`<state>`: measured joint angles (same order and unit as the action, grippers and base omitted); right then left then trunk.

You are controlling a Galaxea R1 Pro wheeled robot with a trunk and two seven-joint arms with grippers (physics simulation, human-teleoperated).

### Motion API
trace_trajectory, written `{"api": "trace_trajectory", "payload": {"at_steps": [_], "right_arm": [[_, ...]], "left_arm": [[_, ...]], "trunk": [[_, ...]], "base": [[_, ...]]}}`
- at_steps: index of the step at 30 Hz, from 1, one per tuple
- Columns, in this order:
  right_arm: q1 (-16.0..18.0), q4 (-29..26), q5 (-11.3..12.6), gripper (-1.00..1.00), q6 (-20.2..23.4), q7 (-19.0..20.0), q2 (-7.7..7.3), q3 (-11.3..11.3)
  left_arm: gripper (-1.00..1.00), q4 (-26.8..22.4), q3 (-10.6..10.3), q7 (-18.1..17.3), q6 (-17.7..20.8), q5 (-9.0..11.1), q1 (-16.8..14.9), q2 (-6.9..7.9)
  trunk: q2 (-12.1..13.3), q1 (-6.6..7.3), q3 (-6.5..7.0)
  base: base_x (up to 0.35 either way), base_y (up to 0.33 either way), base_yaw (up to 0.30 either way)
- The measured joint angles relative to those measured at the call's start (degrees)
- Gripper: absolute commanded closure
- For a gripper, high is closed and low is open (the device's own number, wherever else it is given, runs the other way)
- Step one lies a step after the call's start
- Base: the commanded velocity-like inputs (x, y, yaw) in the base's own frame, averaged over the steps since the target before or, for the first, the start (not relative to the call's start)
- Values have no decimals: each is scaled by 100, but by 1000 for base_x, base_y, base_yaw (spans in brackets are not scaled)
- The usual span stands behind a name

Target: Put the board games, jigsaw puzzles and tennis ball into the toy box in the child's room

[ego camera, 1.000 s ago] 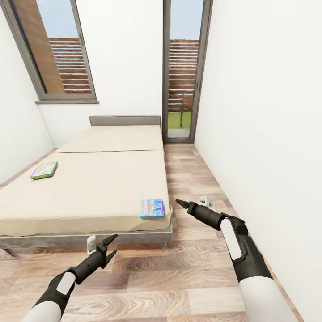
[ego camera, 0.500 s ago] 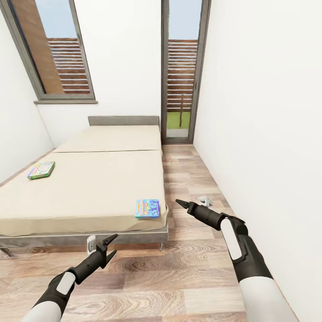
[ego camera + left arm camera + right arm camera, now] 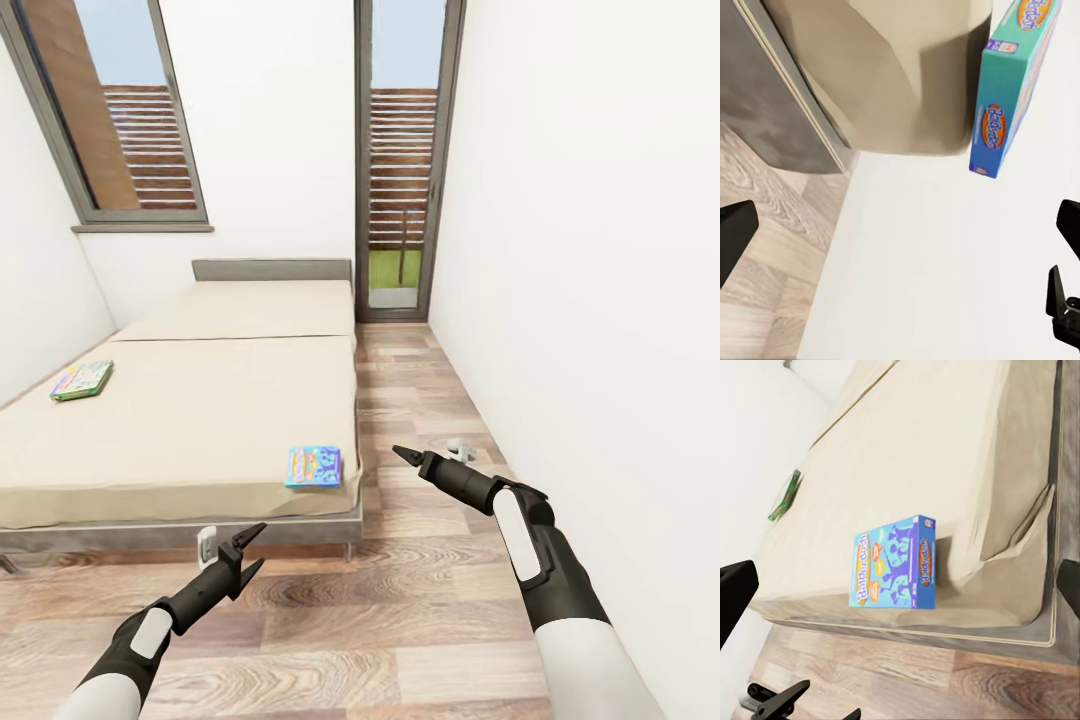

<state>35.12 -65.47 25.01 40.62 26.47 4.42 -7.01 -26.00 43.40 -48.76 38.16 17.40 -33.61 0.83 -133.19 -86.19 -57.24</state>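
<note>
Two board games lie on the cream bed [image 3: 200, 420]. The blue one with purple drawings [image 3: 313, 466] sits at the mattress's near right corner, and a green-bordered one [image 3: 82, 380] rests near the left side. My left gripper [image 3: 251, 549] hangs open over the floor in front of the bed's foot. Right of the blue box and a little apart from it, my right gripper [image 3: 402, 456] is open too. The right wrist view looks at the blue board game [image 3: 896, 562] between wide-spread fingers [image 3: 735, 592], with the green one [image 3: 786, 495] beyond. In the left wrist view the blue box [image 3: 1009, 97] overhangs the mattress corner.
A white wall [image 3: 580, 300] runs close along my right. A strip of wood-plank floor [image 3: 420, 400] leads to a tall glazed door [image 3: 400, 170] with brown shutters. A small white-grey object [image 3: 458, 449] is part of my right gripper, and a white fitting [image 3: 205, 545] is part of my left.
The whole picture has slid slightly left and the bed's corner sits a bit lower, so the camera has moved. Both arms hold the same pose, and the board games lie unmoved.
</note>
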Motion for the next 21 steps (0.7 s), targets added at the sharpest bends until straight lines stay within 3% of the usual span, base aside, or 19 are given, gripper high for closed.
{"api": "trace_trajectory", "payload": {"at_steps": [21], "right_arm": [[0,1,1,-100,-2,-2,2,1]], "left_arm": [[-100,-23,-3,-52,-2,-5,0,-12]], "trunk": [[0,0,0]], "base": [[3,-23,0]]}}
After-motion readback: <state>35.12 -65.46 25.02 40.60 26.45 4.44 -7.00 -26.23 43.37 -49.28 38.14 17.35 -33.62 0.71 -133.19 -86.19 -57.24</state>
